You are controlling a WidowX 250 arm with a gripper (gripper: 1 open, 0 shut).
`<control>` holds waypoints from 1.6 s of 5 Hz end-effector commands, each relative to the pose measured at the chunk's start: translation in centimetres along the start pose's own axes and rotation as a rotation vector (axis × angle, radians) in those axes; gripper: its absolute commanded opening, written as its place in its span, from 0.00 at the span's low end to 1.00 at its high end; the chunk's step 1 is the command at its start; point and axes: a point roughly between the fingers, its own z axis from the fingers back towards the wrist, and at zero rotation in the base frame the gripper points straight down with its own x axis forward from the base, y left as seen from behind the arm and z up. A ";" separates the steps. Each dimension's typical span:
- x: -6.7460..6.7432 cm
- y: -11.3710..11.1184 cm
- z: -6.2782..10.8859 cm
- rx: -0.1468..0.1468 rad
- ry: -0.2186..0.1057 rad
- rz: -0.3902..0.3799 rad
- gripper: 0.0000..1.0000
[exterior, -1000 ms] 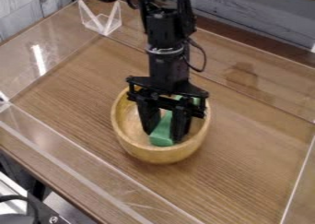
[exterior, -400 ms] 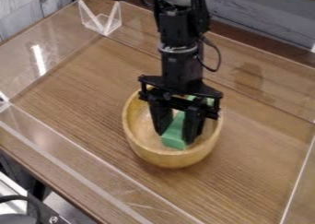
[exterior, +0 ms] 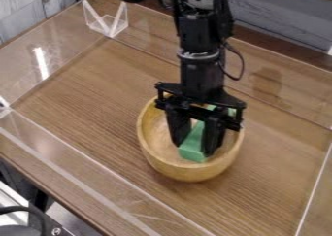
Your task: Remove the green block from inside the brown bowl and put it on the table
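We see our pincer [exterior: 196, 143] reaching down into the brown bowl [exterior: 158, 152], its fingers pinching the green block [exterior: 196, 147], which stands tilted inside the bowl. The bowl sits on the dark wooden surface [exterior: 91, 84], near its middle.

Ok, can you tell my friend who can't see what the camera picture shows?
A black robot gripper reaches down into a round wooden bowl, its fingers on either side of a small green block that leans tilted inside. The bowl sits on a brown wooden table with clear plastic walls around it.
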 end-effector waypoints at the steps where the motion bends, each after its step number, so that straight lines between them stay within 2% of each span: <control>1: 0.7 -1.2 1.9 -0.009 -0.085 -0.037 0.00; 5: 0.8 -2.4 1.9 -0.017 -0.117 -0.073 0.00; 6: 0.6 -2.4 2.9 -0.019 -0.121 -0.071 0.00; 7: 0.1 -2.6 8.1 -0.018 -0.168 -0.040 0.00; 8: 0.5 -0.9 13.6 -0.012 -0.232 0.014 0.00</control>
